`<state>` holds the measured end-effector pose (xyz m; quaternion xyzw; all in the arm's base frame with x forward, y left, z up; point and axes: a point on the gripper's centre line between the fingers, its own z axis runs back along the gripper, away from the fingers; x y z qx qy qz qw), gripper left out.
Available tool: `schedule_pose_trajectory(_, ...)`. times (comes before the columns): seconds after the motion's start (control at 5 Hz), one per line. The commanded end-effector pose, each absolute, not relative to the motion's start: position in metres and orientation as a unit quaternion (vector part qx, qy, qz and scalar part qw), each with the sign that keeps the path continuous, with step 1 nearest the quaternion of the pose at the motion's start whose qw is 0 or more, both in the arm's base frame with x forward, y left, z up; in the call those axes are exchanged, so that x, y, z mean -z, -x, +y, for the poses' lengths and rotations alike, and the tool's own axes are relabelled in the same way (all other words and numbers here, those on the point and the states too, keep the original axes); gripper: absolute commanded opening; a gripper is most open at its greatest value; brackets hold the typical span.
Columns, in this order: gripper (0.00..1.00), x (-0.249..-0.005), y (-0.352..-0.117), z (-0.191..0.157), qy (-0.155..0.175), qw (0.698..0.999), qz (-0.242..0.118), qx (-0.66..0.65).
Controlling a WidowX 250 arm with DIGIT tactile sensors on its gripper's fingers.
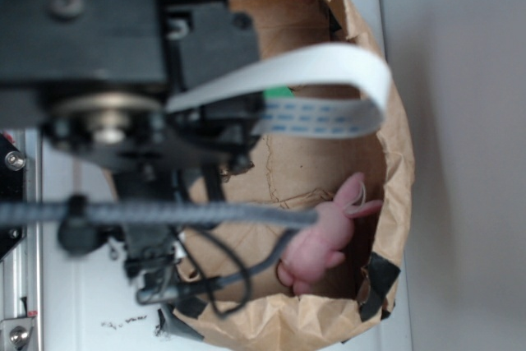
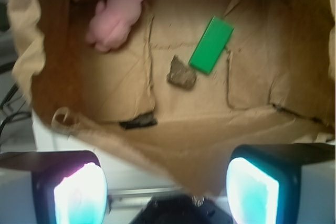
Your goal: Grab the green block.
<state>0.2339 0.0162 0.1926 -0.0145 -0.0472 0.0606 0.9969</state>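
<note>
A shallow tray of crumpled brown paper (image 2: 47,103), with raised and torn walls, is seen from above in the wrist view. The flat bright green rectangular block (image 2: 211,44) is found lying on the paper floor, right of centre and tilted on a diagonal, nothing resting on it. A small lumpy brown rock-like piece (image 2: 181,74) is noted just beside its lower left end; whether the two touch cannot be told. A pink soft toy rabbit (image 2: 117,14) is seen well apart at the upper left, ears toward the top edge. The gripper (image 2: 167,188) is held at the near wall of the tray, outside it and well apart from the block; its two glowing pads (image 2: 80,192) are spread wide with nothing between them. In the exterior view the black arm (image 1: 107,55) and a white ribbon cable (image 1: 329,80) cover most of the tray, only a sliver of green showing behind the cable.
</note>
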Motion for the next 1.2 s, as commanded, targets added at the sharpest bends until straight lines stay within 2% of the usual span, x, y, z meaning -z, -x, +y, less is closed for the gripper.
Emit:
schedule_pose_trajectory(0.0,1.0,-0.191,-0.261,0.044,0.059,0.983,-0.105,-0.141)
schedule_pose_trajectory(0.4,1.0,-0.173,-0.28,0.057,0.101,0.968,-0.1,-0.208)
schedule_pose_trajectory(0.6,1.0,-0.17,-0.281,0.058,0.1,0.951,-0.113,-0.271)
schedule_pose_trajectory(1.0,1.0,-0.17,-0.281,0.058,0.1,0.951,-0.113,-0.271)
